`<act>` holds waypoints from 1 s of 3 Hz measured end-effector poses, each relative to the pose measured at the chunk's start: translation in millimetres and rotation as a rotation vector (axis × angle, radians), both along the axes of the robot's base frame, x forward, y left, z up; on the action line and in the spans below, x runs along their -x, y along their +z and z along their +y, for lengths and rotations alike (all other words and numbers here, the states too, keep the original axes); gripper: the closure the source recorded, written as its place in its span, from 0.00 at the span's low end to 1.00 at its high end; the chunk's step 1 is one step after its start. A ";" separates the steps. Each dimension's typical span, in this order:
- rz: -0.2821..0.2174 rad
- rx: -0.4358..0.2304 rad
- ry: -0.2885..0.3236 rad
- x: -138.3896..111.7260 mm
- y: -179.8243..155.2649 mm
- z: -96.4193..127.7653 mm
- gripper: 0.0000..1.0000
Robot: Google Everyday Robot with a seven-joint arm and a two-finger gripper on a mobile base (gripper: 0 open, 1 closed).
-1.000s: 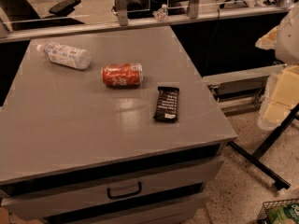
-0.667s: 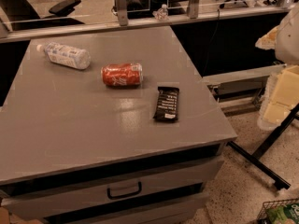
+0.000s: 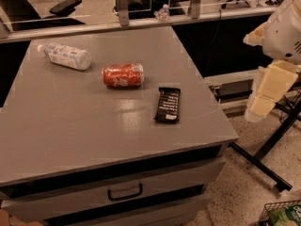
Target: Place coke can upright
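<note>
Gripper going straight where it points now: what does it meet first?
Probably the floor right of the table, not the coke can: the gripper hangs beside it, pointing down. Depth unclear.

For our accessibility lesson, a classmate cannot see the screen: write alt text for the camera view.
A red coke can lies on its side on a grey cabinet top, between a toppled clear bottle and a black snack bar. The gripper hangs beyond the cabinet's right edge, touching nothing.
</note>
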State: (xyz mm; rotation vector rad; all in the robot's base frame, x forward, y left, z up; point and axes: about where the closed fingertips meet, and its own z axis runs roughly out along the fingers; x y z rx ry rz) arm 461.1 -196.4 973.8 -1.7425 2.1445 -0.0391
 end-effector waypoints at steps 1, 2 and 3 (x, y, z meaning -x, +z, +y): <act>0.014 -0.045 0.009 -31.5 -9.9 20.6 0.00; 0.009 -0.079 0.022 -67.5 -21.1 53.3 0.00; 0.006 -0.091 0.067 -102.7 -37.0 104.9 0.00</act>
